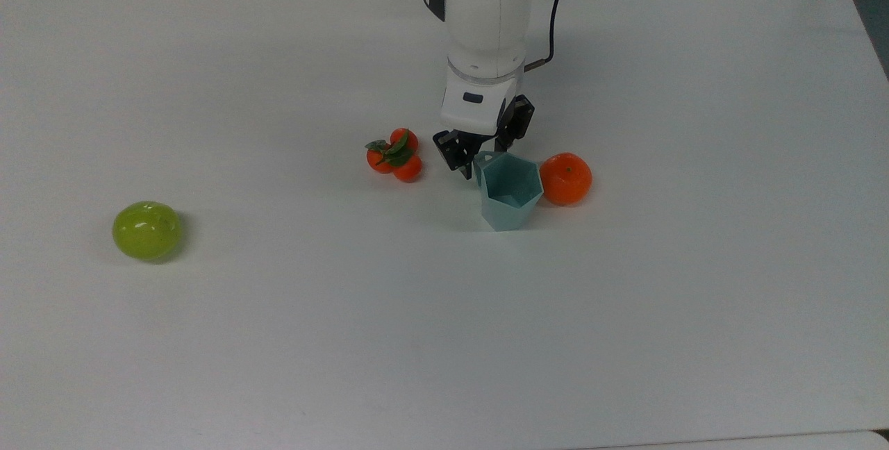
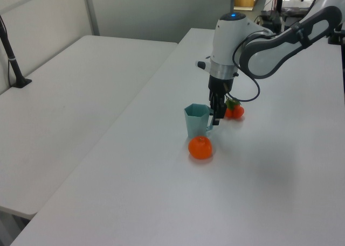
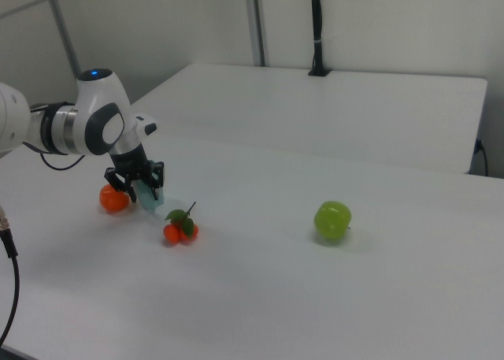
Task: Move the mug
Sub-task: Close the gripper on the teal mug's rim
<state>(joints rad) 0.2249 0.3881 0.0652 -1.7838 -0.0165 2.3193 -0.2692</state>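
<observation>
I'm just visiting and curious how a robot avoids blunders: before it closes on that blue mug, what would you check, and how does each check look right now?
1. Gripper down at the mug: ok, it sits at the handle side in the top view.
2. Fingers open: ok, spread on either side of the handle region.
3. Handle truly between the fingers: ok, it shows between them.
4. Mug upright on the table: ok.
5. Orange clear of the mug: not ok, it sits right against the mug on the top view's right and may roll.
6. Small tangerine cluster clear of the gripper: ok, a gap shows on the top view's left.
</observation>
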